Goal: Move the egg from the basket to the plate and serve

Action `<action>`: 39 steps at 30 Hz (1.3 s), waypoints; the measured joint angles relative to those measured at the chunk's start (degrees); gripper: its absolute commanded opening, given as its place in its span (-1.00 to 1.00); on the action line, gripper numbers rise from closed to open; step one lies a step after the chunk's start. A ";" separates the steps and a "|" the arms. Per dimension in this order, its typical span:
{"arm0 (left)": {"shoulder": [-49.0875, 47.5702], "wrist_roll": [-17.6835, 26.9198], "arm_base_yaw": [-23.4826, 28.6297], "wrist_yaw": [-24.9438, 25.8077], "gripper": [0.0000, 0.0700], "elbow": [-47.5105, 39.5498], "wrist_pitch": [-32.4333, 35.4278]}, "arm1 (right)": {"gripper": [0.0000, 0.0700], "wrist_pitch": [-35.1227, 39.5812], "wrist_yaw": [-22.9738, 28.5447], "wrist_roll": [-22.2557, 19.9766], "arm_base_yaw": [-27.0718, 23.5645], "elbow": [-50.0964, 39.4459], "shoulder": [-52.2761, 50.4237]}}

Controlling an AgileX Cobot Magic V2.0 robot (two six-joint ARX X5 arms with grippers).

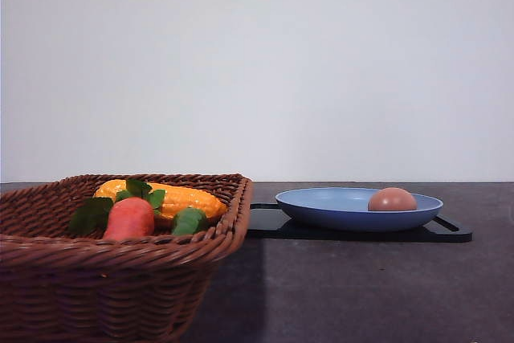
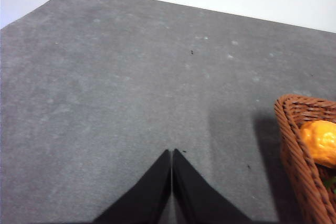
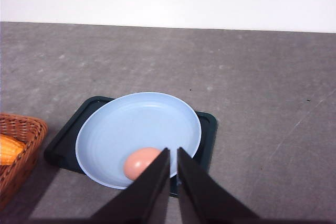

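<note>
Fingers of the right gripper stand nearly together with a narrow slit between them, holding nothing; the egg lies just beside their tips, on its side in the plate, its long axis level. That plate rests on a black tray. Left gripper fingers are pressed together over bare table, with the basket off to one side, holding a carrot and a yellow corn cob.
</note>
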 measured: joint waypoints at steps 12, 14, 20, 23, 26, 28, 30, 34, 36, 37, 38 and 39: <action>-1.15 -0.21 0.91 0.04 -1.00 -1.68 1.23 | -1.00 0.00 -0.01 0.00 0.00 0.00 0.00; -1.15 -0.22 0.91 0.03 -1.00 -1.71 1.26 | -1.00 0.00 -0.01 0.00 0.00 0.00 0.01; -1.15 -0.21 0.91 0.03 -1.00 -1.71 1.29 | -1.00 0.00 -0.01 0.00 0.00 0.00 0.01; -1.15 -0.21 0.91 0.03 -1.00 -1.71 1.29 | -1.00 0.00 -0.01 0.00 0.00 0.00 0.01; -1.15 -0.21 0.91 0.04 -1.00 -1.71 1.29 | -1.00 0.00 -0.01 0.00 0.00 0.00 0.01; -1.15 -0.21 0.91 0.03 -1.00 -1.71 1.30 | -1.00 0.00 -0.01 -0.01 0.00 0.00 0.01; -1.15 -0.21 0.91 0.03 -1.00 -1.71 1.31 | -1.00 0.00 -0.01 0.00 0.00 0.00 0.01; -1.15 -0.21 0.91 0.02 -1.00 -1.71 1.31 | -1.00 0.01 0.01 -0.01 0.00 0.00 0.01; -1.15 -0.21 0.91 0.04 -1.00 -1.71 1.31 | -1.00 0.47 1.03 -0.03 0.00 -0.01 0.02; -1.15 -0.21 0.91 0.04 -1.00 -1.72 1.31 | -1.00 1.37 2.45 -0.05 0.00 -0.02 0.02; -1.15 -0.21 0.91 0.04 -1.00 -1.73 1.31 | -1.00 2.47 3.84 -0.07 0.00 -0.02 0.02; -1.15 -0.21 0.91 0.03 -1.00 -1.73 1.31 | -1.00 3.50 5.18 -0.08 0.00 -0.02 0.01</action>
